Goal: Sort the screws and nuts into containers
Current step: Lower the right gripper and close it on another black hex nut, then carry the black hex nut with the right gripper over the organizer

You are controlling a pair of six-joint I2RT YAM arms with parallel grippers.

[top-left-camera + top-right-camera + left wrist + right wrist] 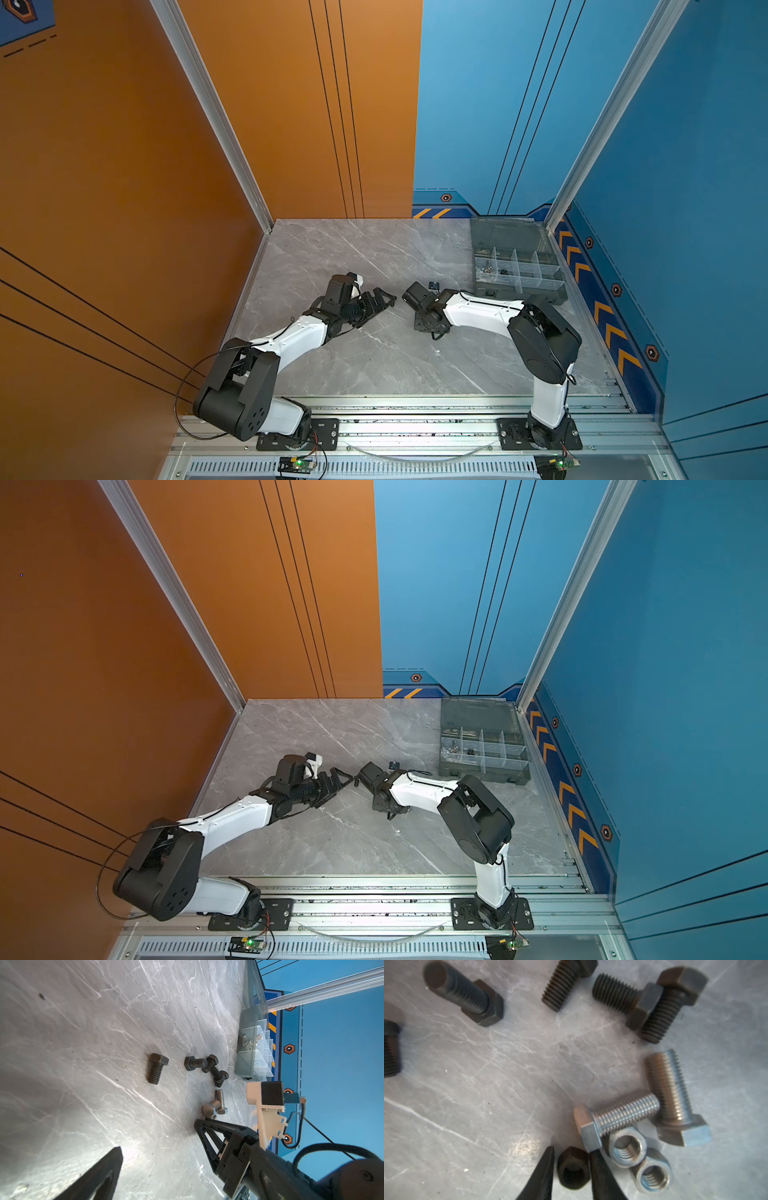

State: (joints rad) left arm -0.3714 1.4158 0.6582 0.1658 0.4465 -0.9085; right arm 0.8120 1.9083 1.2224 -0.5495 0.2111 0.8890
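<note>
R gripper (571, 1150) closing on blk nut (573, 1168), lower-mid frame | screws (623, 1113) loose above | L gripper (380, 302) mid-frame, jaws: can't tell

Both top views were bright, even and sharp, the light seemingly from overhead; the arms (291, 340) threw only faint, soft shadows on the marble bench (374, 365). In the left wrist view a white glare patch burned out part of the bench. The right wrist view was soft: the black screws (467, 995) toward the frame's margins were out of focus, the silver nuts (627, 1149) crisper, with a small glare spot beside the right gripper (572, 1153)
</note>
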